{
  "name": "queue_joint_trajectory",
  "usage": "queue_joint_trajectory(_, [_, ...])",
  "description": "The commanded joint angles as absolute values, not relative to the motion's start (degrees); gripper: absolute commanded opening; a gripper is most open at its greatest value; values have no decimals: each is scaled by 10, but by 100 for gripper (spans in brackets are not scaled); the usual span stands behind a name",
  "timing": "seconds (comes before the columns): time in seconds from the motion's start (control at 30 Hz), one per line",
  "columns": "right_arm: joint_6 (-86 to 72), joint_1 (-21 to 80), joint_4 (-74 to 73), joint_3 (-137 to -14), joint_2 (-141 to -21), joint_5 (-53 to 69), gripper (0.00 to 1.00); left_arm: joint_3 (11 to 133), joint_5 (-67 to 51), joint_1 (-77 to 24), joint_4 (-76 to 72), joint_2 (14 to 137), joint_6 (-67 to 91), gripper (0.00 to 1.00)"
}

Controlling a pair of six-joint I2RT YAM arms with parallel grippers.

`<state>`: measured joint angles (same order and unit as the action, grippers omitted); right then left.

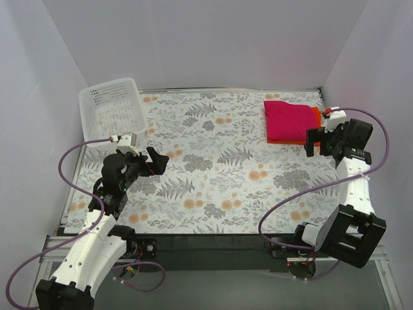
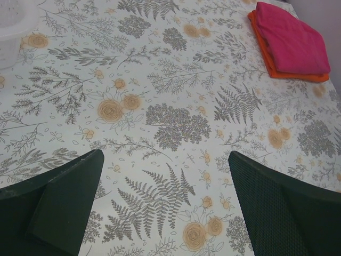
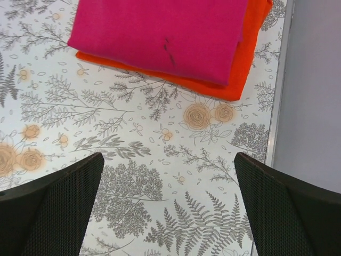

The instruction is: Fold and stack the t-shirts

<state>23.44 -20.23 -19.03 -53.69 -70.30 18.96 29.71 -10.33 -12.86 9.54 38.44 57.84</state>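
Nearest to me, my left tool (image 1: 157, 161) hangs over the left side of the surface (image 1: 219, 187), jaws spread wide, with only the flower-printed cover showing between them. My right tool (image 1: 311, 143) sits further back near the right edge. It is also released, with its fingers well apart and nothing in them, and the shirts lie just beyond its tips.

In the far right corner, the magenta shirt (image 1: 289, 119) lies folded into a rectangle on top of the orange-red shirt (image 1: 316, 116), which is folded too. The orange-red shirt shows only as a strip along the near and right edges of the magenta one. From my right wrist view the top shirt looks flat and fairly square to the one beneath it, with a small dark mark on its cloth.

In the far left corner stands the white basket (image 1: 106, 85). I can't make out anything inside it.

I judge the folding and stacking to be finished, so what remains is the retreat. The next move calls for drawing my right tool back toward me without catching the near edge of the pile, and keeping both tools open.

The count is two shirts, one magenta and one orange-red, plus one basket and my two tools.
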Motion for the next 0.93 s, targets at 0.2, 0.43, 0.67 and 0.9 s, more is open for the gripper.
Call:
queue_joint_trajectory(0.2, [184,-258,-161,-474,-602,311,98,310,-68,-127,115,373,576,98])
queue_joint_trajectory(0.43, [145,-258,-128,-433,-551,212,98,310,-66,-127,112,374,572,98])
queue_joint_trajectory(0.67, [148,-258,-114,-411,-534,171,98,308,-73,-127,107,376,572,98])
queue_joint_trajectory(0.9, [163,-258,-108,-407,-529,183,98,308,-72,-127,107,378,571,98])
